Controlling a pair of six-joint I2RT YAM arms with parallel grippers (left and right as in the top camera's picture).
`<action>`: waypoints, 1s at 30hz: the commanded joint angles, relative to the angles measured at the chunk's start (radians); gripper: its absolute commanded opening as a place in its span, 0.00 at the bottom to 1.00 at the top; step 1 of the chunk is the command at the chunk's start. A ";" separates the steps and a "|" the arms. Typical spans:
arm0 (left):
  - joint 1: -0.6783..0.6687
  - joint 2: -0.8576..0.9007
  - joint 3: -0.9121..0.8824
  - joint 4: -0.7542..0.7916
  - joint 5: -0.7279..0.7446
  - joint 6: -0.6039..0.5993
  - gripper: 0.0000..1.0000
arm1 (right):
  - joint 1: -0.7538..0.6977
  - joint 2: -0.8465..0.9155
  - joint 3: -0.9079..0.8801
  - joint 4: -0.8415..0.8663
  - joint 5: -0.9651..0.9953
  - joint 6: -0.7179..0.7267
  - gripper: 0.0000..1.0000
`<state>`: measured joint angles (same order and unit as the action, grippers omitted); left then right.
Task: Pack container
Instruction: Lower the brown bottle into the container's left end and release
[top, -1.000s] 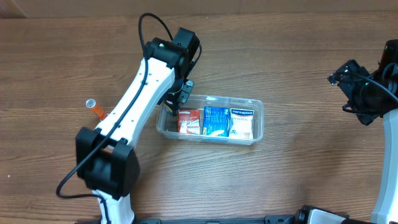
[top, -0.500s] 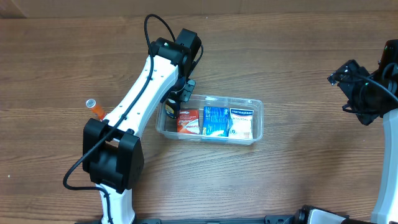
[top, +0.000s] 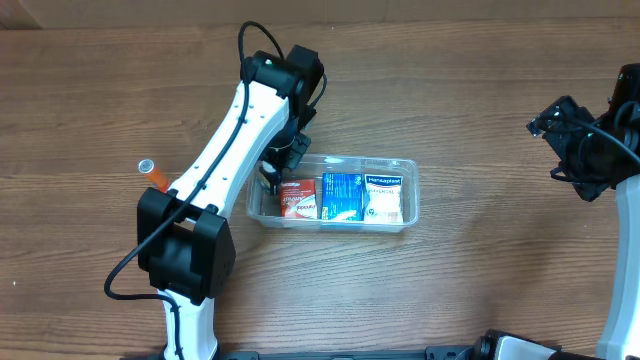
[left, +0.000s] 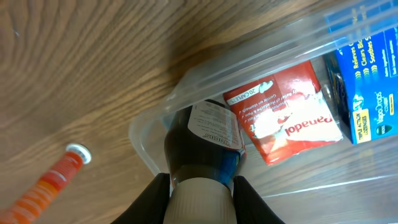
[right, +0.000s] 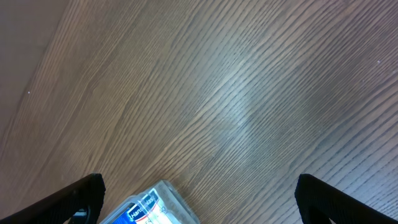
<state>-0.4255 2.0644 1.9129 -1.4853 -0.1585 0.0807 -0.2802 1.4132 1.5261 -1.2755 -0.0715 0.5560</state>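
Note:
The clear plastic container (top: 412, 205) lies at the table's middle and holds a red box (top: 300, 198), a blue box (top: 342, 195) and a white box (top: 385, 197). My left gripper (top: 275, 170) is at the container's left end, shut on a dark bottle (left: 205, 140) with a beige cap and a white label. The bottle's lower end is inside the container's left end (left: 149, 146), next to the red box (left: 283, 118). My right gripper (top: 570, 135) is open and empty far to the right. A corner of the container (right: 149, 205) shows in the right wrist view.
An orange tube with a white cap (top: 153, 173) lies on the wood left of the left arm; it also shows in the left wrist view (left: 53, 180). The tabletop is brown wood.
My left gripper has moved down and slightly left with the bottle, lowering it into the container's left end. The container has shifted a little to the left. The right arm has not moved.

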 joint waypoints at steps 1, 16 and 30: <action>0.000 0.007 0.033 -0.003 0.001 0.129 0.15 | -0.002 -0.003 0.012 0.003 0.002 -0.003 1.00; 0.047 0.008 0.033 -0.016 0.137 0.354 0.22 | -0.002 -0.003 0.013 0.003 0.002 -0.003 1.00; 0.089 0.008 0.026 0.005 0.108 0.413 0.27 | -0.002 -0.003 0.013 0.003 0.002 -0.003 1.00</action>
<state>-0.3443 2.0644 1.9141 -1.4818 -0.0452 0.4747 -0.2802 1.4132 1.5261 -1.2758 -0.0711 0.5568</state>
